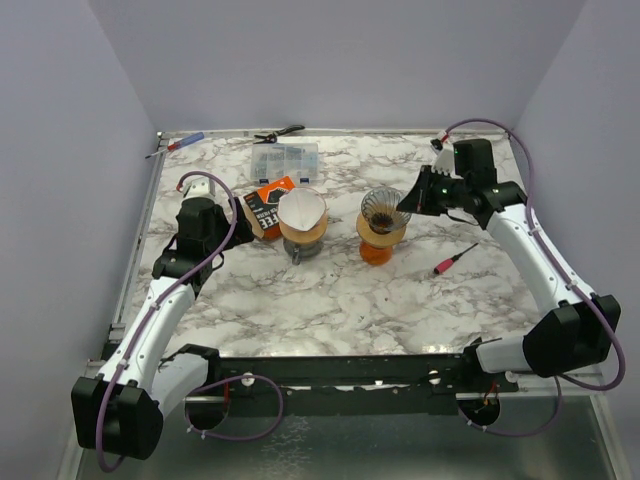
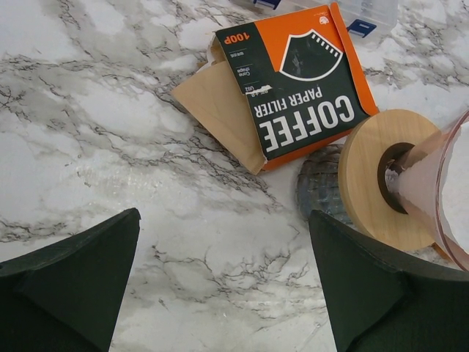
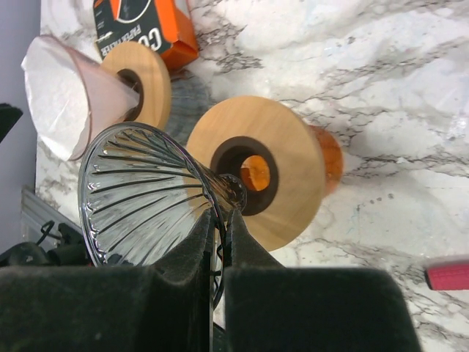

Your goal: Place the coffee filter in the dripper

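Observation:
A pinkish dripper (image 1: 302, 215) with a white paper filter (image 3: 51, 92) in it stands on a wooden collar (image 2: 377, 176) at mid table. To its right a clear ribbed glass dripper (image 1: 383, 208) sits in a wooden collar (image 3: 289, 191) on an orange cup (image 1: 377, 250). My right gripper (image 1: 408, 203) is shut on the rim of the glass dripper (image 3: 143, 198); its pads (image 3: 245, 242) pinch the glass wall. The orange coffee filter box (image 2: 304, 88) lies flat with a brown filter (image 2: 220, 110) sticking out. My left gripper (image 1: 243, 222) is open and empty next to the box.
A clear plastic organiser (image 1: 285, 160), pliers (image 1: 278, 132) and a blue-handled screwdriver (image 1: 180, 143) lie along the back edge. A red-handled tool (image 1: 455, 260) lies right of the orange cup and shows in the right wrist view (image 3: 447, 275).

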`<state>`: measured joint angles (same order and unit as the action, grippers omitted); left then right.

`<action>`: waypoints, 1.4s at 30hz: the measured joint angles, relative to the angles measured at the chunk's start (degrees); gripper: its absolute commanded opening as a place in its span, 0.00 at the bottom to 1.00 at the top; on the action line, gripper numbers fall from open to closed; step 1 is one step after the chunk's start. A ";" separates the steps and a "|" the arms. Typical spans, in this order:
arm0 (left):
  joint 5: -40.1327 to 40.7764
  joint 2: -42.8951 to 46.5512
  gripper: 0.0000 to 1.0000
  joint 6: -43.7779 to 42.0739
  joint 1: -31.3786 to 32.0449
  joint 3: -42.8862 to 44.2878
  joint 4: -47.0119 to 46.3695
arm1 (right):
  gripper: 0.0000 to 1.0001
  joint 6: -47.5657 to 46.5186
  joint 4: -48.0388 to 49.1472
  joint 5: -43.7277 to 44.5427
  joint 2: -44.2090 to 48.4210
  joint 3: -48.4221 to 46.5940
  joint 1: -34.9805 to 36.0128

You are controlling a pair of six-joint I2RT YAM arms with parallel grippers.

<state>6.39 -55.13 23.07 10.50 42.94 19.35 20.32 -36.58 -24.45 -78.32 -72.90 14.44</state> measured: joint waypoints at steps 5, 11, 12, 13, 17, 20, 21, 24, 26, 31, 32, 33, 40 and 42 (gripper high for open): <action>-0.50 0.00 0.99 0.00 -0.02 0.00 0.00 | 0.00 -0.44 0.04 -0.07 -0.92 -0.09 -3.45; -0.76 0.09 0.99 -0.07 -0.04 0.00 0.00 | 0.00 -0.48 0.17 -0.61 -2.12 -0.55 -4.26; -0.81 0.09 0.99 -0.09 -0.04 0.00 0.00 | 0.00 -0.48 0.46 -0.74 -2.29 -0.57 -4.26; -0.83 0.11 0.99 -0.11 -0.04 0.00 0.00 | 0.00 -0.48 0.68 -0.92 -2.47 -0.61 -4.26; -0.83 0.24 0.99 -0.15 -0.07 -0.02 0.00 | 0.00 -0.46 1.44 -1.79 -3.32 -0.66 -4.26; -0.87 0.26 0.99 -0.15 -0.15 -0.02 0.00 | 0.00 -0.46 2.21 -2.23 -4.04 -0.66 -4.26; -0.90 0.26 0.99 -0.15 -0.22 -0.02 0.00 | 0.00 -0.46 2.45 -2.38 -4.24 -0.66 -4.26; -0.90 0.26 0.99 -0.15 -0.37 -0.02 0.00 | 0.00 -0.44 2.99 -3.08 -4.79 -0.63 -4.26; -0.92 0.26 0.99 -0.15 -0.37 -0.02 0.00 | 0.00 -0.44 3.45 -3.50 -4.96 -0.46 -4.26; -0.94 0.28 0.99 -0.15 -0.39 -0.02 0.00 | 0.00 -0.50 4.02 -3.91 -5.11 0.33 -4.26; -0.92 0.28 0.99 -0.15 -0.42 -0.02 0.00 | 0.00 -0.52 4.09 -3.93 -5.16 0.48 -4.26; -0.92 0.28 0.99 -0.13 -0.44 -0.02 0.00 | 0.00 -0.59 4.20 -3.98 -5.20 0.72 -4.26; -0.92 0.28 0.99 -0.09 -0.87 -0.02 0.00 | 0.01 -1.16 4.94 -4.31 -5.31 2.49 -4.26; -0.92 0.28 0.99 -0.09 -0.96 -0.07 -0.02 | 0.09 -1.25 5.27 -4.33 -5.31 2.69 -4.26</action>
<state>5.48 -54.85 22.98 9.54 42.87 19.33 19.07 -31.31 -28.77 -83.64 -70.22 10.17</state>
